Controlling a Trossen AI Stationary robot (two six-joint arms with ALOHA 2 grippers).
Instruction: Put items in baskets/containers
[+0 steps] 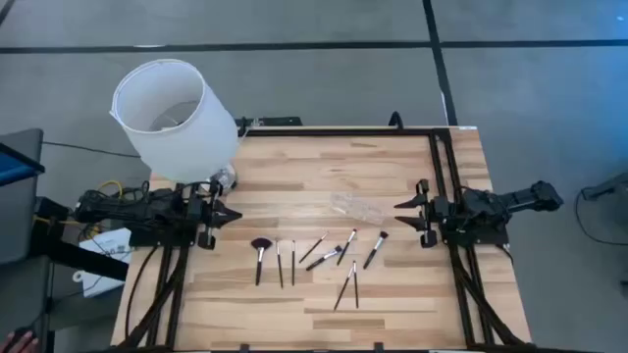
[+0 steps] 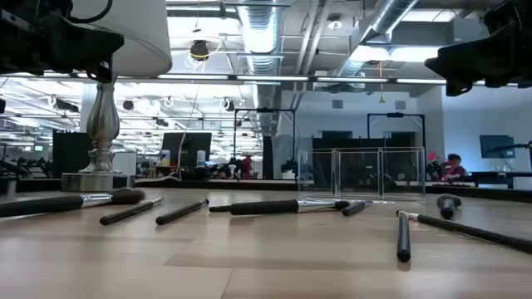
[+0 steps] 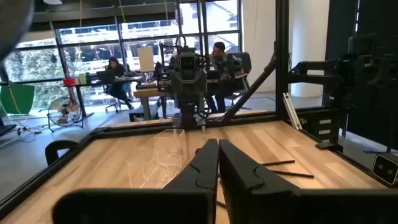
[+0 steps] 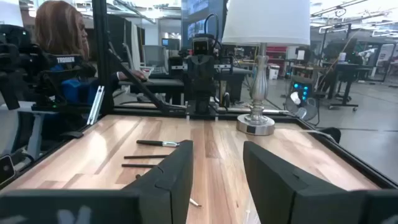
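Nine makeup brushes [image 1: 314,260] lie loose near the empty clear tray [image 1: 358,207], so I bring my open right gripper [image 1: 400,215], not the shut left gripper [image 1: 235,214], low over one handle.

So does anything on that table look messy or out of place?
The makeup brushes lie scattered loose on the wooden table at different angles, none inside the clear tray. A big white lamp stands at one corner, odd beside them.
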